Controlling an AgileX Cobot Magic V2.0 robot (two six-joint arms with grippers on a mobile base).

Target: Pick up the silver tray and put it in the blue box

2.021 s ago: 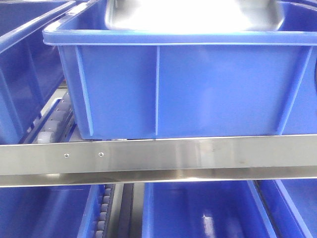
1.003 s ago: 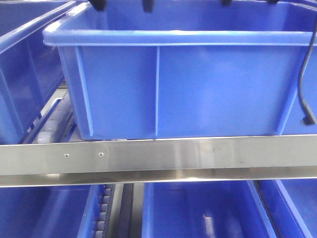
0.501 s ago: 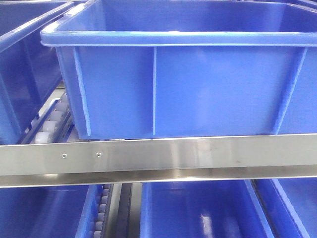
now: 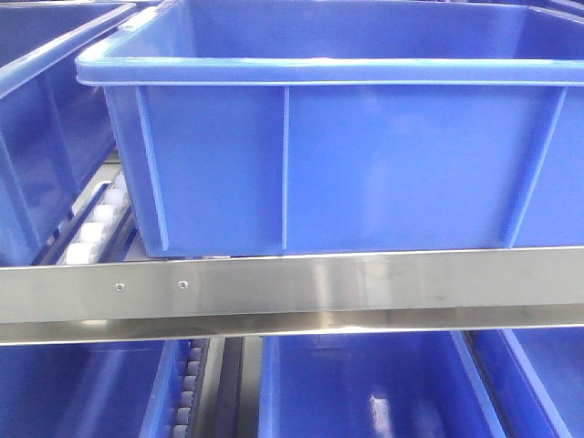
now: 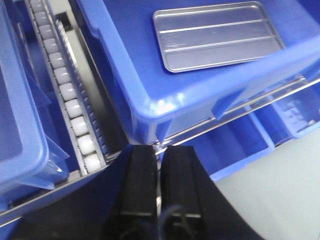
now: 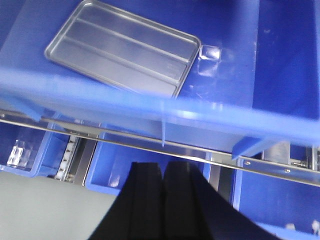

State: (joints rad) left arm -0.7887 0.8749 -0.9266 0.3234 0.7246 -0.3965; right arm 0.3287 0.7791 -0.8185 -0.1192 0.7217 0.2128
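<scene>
Up front, left to right: the left gripper (image 5: 159, 152) hangs outside the blue box (image 5: 150, 95), its two black fingers (image 5: 141, 180) pressed together with only a thin slit between them and nothing held. Off to the left of those fingers runs a track of white rollers (image 5: 65, 90) with another blue crate (image 5: 20, 125) beyond it. Ahead of the fingers and to their right, past the near rim, the silver tray (image 5: 218, 35) lies flat on the box floor, ridges up. From the right wrist view, the right gripper (image 6: 162, 170) is likewise outside the blue box (image 6: 235, 65), fingers (image 6: 145, 200) closed together and empty. Ahead of them and to their left, over the rim, the silver tray (image 6: 122, 47) rests on the floor of the box. A steel shelf rail (image 6: 150, 145) crosses just ahead of the fingertips. In the front view the blue box (image 4: 365, 164) sits above the rail (image 4: 292, 292); its inside is hidden there.
</scene>
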